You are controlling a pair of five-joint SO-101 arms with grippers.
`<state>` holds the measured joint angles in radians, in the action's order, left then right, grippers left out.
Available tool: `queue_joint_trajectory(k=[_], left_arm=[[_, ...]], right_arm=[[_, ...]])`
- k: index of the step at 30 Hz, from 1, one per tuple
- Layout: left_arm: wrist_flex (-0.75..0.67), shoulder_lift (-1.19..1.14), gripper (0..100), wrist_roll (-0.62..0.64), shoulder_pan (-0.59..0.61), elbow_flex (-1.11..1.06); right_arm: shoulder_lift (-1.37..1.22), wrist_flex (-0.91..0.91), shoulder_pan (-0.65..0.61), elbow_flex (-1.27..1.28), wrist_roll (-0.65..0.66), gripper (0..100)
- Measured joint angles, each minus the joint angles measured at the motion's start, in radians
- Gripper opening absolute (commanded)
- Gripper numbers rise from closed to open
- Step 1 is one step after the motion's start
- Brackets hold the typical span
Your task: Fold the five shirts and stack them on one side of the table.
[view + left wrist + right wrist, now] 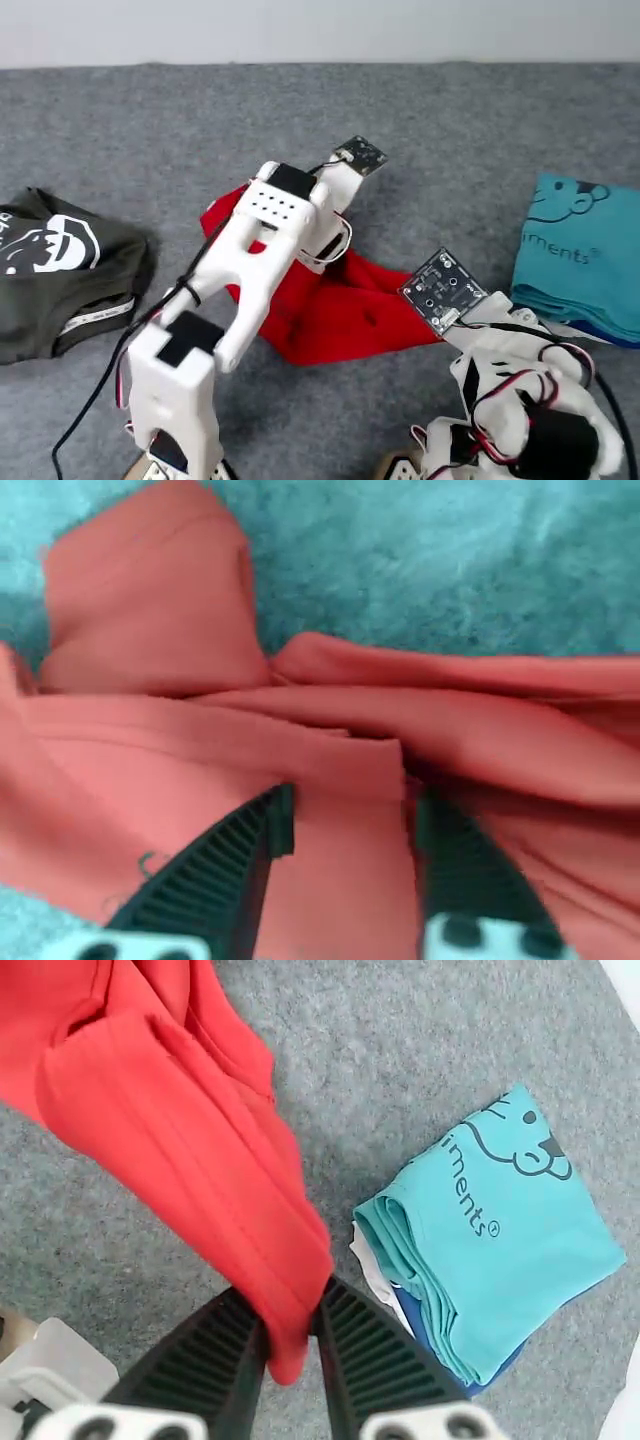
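A crumpled red shirt (340,310) lies at the middle of the grey table. My left arm stretches over it. In the left wrist view my left gripper (345,820) stands open, its fingers (235,865) straddling a fold of the red shirt (150,630). My right gripper (292,1320) is shut on a hanging edge of the red shirt (180,1130), lifted above the table. A folded stack with a teal shirt (580,255) on top sits at the right edge, and the teal shirt (500,1250) lies close beside my right gripper.
A dark shirt (60,270) with a white print lies bunched at the left edge. White and blue layers (385,1285) show under the teal one. Bare grey felt (450,120) stretches along the back of the table.
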<state>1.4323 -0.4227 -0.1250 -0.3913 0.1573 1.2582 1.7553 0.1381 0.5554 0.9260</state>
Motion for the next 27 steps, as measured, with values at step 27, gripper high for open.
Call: queue_joint_trajectory(k=[27], left_arm=[[0.256, 0.672, 20, -0.397, 0.640, -0.583]], right_arm=[[0.000, -0.034, 0.164, 0.000, 0.135, 0.9]])
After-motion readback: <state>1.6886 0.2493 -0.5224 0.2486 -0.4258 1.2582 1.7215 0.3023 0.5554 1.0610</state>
